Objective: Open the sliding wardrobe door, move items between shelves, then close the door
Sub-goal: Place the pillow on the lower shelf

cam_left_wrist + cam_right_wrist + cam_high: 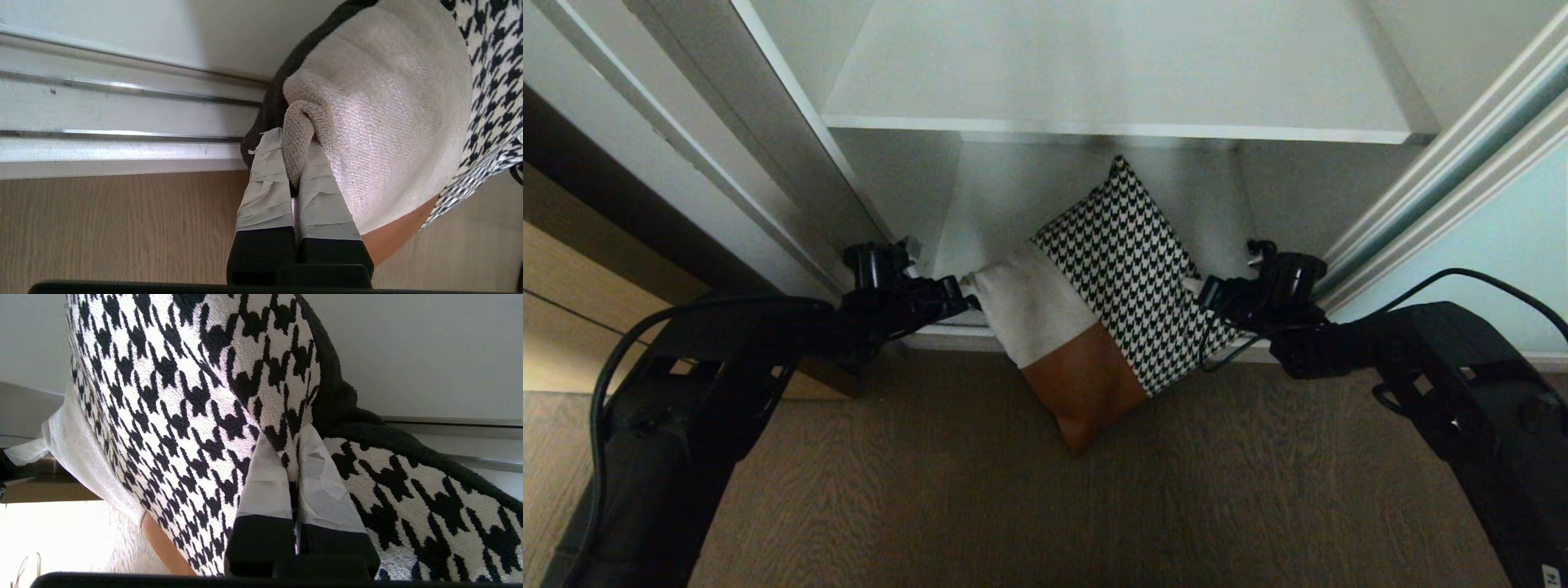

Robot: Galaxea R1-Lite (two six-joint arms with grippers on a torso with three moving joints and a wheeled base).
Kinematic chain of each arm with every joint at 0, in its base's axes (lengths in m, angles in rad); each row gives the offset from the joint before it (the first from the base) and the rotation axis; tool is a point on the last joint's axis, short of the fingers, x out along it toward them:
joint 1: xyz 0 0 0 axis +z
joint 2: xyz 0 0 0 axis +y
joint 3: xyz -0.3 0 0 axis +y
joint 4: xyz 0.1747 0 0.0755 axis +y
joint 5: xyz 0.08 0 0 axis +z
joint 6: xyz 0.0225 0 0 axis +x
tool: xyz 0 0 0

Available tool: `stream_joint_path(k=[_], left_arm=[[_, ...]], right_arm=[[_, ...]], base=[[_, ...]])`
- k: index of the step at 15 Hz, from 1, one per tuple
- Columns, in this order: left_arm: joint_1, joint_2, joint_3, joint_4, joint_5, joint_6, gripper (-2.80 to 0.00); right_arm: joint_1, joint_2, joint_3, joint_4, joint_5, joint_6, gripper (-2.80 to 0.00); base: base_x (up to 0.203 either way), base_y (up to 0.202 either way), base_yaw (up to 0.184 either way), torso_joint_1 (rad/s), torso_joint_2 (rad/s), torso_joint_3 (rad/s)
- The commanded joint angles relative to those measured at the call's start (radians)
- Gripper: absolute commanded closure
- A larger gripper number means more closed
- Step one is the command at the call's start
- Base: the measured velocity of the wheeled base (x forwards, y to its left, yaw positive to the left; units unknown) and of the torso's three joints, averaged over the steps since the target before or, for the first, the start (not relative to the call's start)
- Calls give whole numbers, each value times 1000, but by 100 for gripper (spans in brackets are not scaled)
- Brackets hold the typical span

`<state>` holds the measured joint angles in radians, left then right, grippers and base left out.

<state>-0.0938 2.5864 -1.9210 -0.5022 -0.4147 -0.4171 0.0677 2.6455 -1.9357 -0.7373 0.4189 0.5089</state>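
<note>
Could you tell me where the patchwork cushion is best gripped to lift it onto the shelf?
By its two side corners, as now: left pincer pinches the cream corner, right pincer the houndstooth edge. The cushion is soft and broad, so opposite grips keep it level.

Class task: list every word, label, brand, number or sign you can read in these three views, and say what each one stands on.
No text can be read in any view.
White label at the bottom of the right arm, head view: dark marks, too small to read.
The cushion carries only a houndstooth pattern, no lettering.
</note>
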Motion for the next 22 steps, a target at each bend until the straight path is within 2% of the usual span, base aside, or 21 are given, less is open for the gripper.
stream_joint_path(k=[1, 5, 13, 15, 22], left_arm=[[-1, 15, -6, -9, 1, -4, 0], [-1, 11, -9, -52, 4, -3, 0], [-1, 12, -9, -56, 4, -2, 0], [0, 15, -9, -58, 5, -2, 0], [-3, 8, 3, -71, 19, 5, 0]], right_arm=[[1, -5, 0, -4, 4, 5, 0], [0, -10, 0, -5, 6, 10, 0], [-2, -10, 0, -13, 4, 18, 0], [-2, -10, 0, -40, 3, 54, 0], [-2, -7, 0, -45, 3, 57, 0]], base=[[0, 0, 0, 0, 0, 0], [0, 0, 0, 0, 0, 0], [0, 0, 0, 0, 0, 0], [156, 0, -2, -1, 3, -3], [195, 0, 0, -1, 3, 3]])
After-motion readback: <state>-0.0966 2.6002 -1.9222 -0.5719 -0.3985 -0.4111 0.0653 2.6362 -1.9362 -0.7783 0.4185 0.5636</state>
